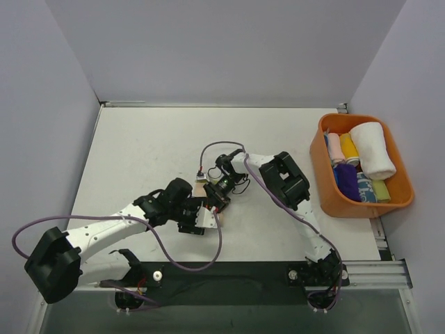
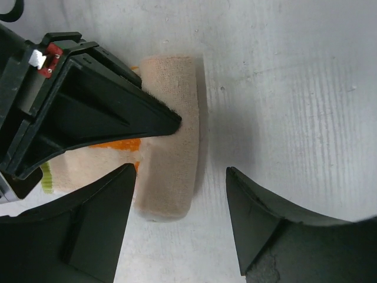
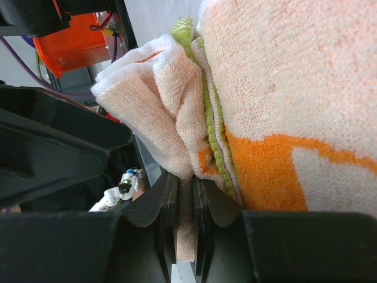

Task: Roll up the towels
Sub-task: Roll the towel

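The cream towel with orange blotches [image 2: 171, 147] lies on the table, its near part rolled into a tube. In the top view it is almost hidden under the two grippers. My right gripper [image 3: 184, 203] is shut on a fold of this towel [image 3: 283, 88], which bunches up above the jaws. My left gripper [image 2: 181, 200] is open, and the roll's near end lies between its fingers by the left one. Both grippers, left [image 1: 198, 219] and right [image 1: 217, 191], meet at the table's middle. A large white rolled towel [image 1: 373, 149] and small coloured rolls [image 1: 345, 181] sit in the bin.
The orange plastic bin [image 1: 400, 167] stands at the table's right edge. The right arm's elbow [image 1: 285, 177] hangs between the bin and the grippers. Purple cables [image 1: 208, 257] loop over the table's near part.
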Robot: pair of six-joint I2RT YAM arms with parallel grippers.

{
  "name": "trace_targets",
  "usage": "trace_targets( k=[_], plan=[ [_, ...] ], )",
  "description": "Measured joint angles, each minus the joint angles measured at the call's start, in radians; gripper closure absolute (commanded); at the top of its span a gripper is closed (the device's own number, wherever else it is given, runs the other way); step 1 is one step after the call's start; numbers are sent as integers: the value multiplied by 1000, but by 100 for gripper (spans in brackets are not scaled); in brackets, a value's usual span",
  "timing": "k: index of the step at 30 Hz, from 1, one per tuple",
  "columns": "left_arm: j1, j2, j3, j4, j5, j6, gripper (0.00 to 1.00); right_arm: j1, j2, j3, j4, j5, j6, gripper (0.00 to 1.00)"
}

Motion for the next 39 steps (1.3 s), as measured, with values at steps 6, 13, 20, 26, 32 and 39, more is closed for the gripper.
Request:
trace_targets(
  k=[6, 13, 20, 26, 32, 39],
  plan=[
    [-44, 139, 0, 86, -96, 31, 37, -5, 11, 14, -25, -5, 0, 100],
    [-57, 254, 39, 102, -121, 39, 82, -13, 11, 16, -40, 13, 7, 94],
    [-47, 335, 124, 38, -67, 44, 95, -30, -19, 26, -75, 108, 49, 73],
    [-9, 412, 209, -59, 43, 20, 97, -109, -118, 65, -38, 329, 69, 60],
    [131, 582, 378, -260, 268, 11, 93, -260, -349, -50, 102, 489, 86, 49],
    [284, 876, 644, -585, 502, 16, 81, -289, -625, -273, 193, 560, 95, 41]
  ],
)
